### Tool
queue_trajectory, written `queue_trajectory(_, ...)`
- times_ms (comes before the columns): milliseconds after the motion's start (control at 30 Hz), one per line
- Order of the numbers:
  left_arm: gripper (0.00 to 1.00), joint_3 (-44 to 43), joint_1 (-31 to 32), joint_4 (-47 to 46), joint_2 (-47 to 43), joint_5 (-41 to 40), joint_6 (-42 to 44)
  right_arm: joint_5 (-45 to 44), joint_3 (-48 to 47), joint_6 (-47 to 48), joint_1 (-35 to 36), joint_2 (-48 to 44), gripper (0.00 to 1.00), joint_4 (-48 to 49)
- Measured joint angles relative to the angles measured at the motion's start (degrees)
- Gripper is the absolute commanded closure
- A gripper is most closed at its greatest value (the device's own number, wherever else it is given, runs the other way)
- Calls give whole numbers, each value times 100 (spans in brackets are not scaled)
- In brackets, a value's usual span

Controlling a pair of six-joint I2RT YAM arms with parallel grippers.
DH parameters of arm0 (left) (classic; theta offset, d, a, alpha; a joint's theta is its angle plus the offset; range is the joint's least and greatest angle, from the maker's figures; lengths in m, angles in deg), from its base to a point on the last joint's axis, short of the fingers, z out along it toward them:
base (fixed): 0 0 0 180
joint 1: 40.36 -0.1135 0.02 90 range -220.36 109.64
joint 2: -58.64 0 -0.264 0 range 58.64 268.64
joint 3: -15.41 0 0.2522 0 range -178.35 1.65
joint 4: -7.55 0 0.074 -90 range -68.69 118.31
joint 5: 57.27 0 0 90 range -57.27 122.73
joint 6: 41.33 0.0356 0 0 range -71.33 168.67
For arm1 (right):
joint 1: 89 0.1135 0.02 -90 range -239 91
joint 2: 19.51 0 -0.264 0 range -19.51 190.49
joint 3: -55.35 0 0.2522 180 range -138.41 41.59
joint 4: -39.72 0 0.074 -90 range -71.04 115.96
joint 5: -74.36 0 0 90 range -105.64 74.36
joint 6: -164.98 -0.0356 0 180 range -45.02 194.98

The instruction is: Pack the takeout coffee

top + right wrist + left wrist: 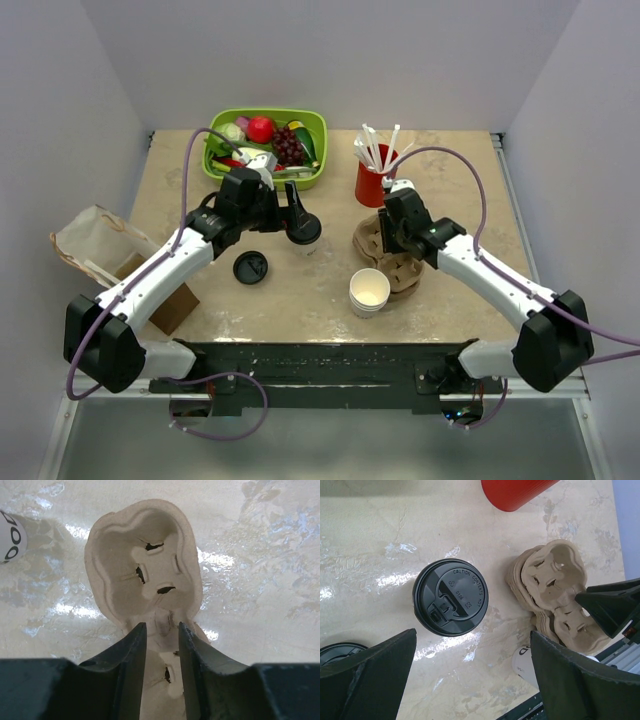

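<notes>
Black-lidded and upright, the takeout coffee stands just ahead of my left claw, whose fingers are spread wide and hold nothing. The cup sits nearer one finger than the other, so I judge I should centre over it, descend, and close gently on the paper wall below the lid rim. A loose black lid lies outside that same finger and is best avoided. My right claw straddles the middle ridge of the pulp cup carrier, jaws narrow; whether they pinch it I cannot tell.
</notes>
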Motion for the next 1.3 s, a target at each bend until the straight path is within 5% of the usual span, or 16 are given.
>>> queue_trajectory(467, 0, 0, 0, 0, 0, -2, 11, 85, -57, 352, 0, 496, 73, -31)
queue_trajectory(667, 0, 0, 0, 0, 0, -7, 11, 92, -79, 323, 2, 546, 100, -72)
queue_trajectory(1033, 0, 0, 0, 2, 0, -46, 11, 96, -85, 328, 0, 444, 100, -81)
queue_trajectory(1300, 0, 0, 0, 9, -74, -109, 9, 76, -15, 387, 0, -1003, 100, 332)
